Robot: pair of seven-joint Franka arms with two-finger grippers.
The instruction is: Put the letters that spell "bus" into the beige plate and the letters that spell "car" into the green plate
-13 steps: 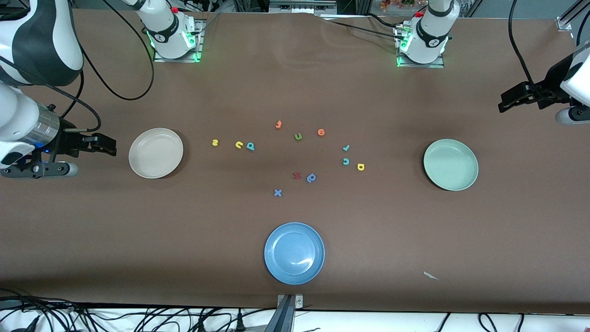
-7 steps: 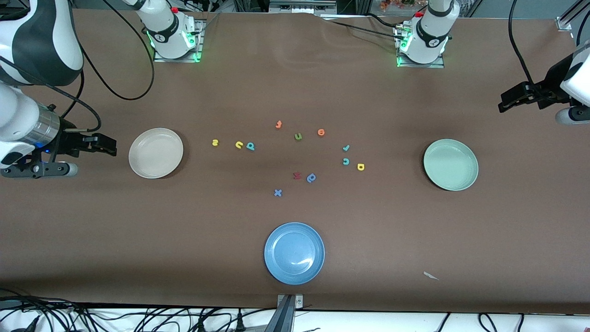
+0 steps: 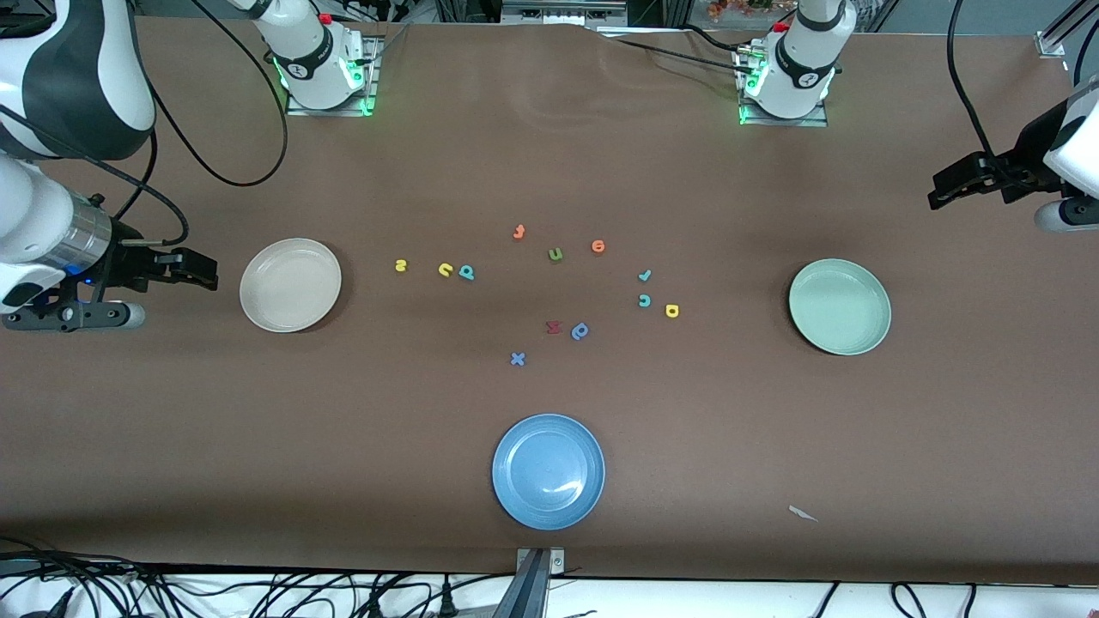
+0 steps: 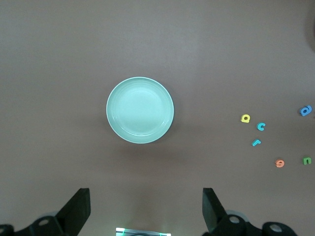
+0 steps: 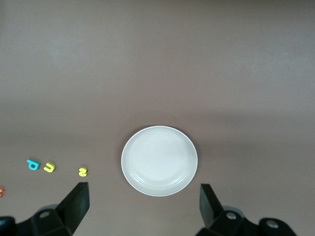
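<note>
We see both grippers waiting with fingers spread wide, empty: the right gripper [image 3: 202,273] up over the table [image 3: 429,481] at the right arm's end, beside the beige plate [image 3: 290,285]; the left gripper [image 3: 944,190] up over the left arm's end. Between the plates lie the yellow "s" [image 3: 400,266], yellow "u" [image 3: 445,269] and teal "b" [image 3: 466,272] in a row. Toward the green plate [image 3: 840,306] lie the teal "r" [image 3: 645,275], teal "c" [image 3: 644,300] and yellow "a" [image 3: 672,311]. Both plates hold nothing
</note>
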